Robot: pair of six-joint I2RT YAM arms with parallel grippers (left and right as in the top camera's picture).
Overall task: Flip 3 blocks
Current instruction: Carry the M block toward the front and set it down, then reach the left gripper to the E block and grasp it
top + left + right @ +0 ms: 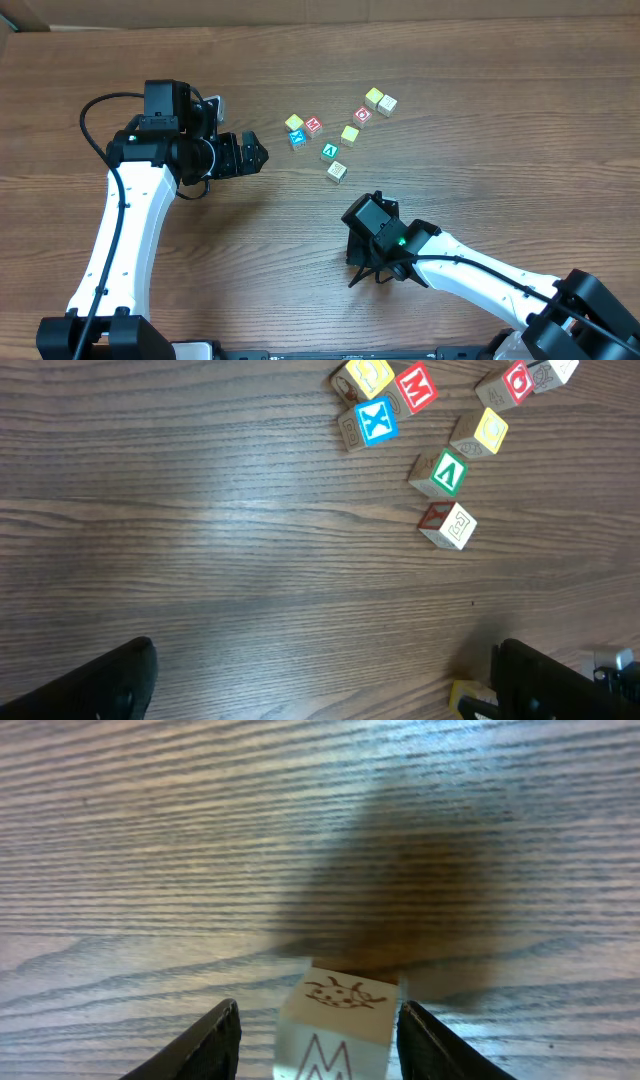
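1. While the right gripper (318,1042) hangs low over bare wood near the front of the table (480,160), its jaws stand apart with the ladybug block (338,1010) between them. It's a pale cube with a little bug drawing on one face and a big outlined letter on the next.
2. The wrist view shows a clear gap between that block and one finger (215,1040). The other finger sits right at the block's edge, and I can't tell if it's touching. I also can't tell whether the block rests on the wood. From overhead the gripper hides it.
3. The left gripper (250,155) is spread wide with nothing in it, off to the left of the cluster.
4. The other cubes sit mid-table, well apart from the right gripper. The green block (329,151) has a cream block (337,170) just beside it, toward the front.
5. The second cream block (388,104) is right up against a yellow-topped cube (374,97) at the cluster's far right end.
6. The blue cube (297,138) and red M cube (314,125) sit bunched at the left end.
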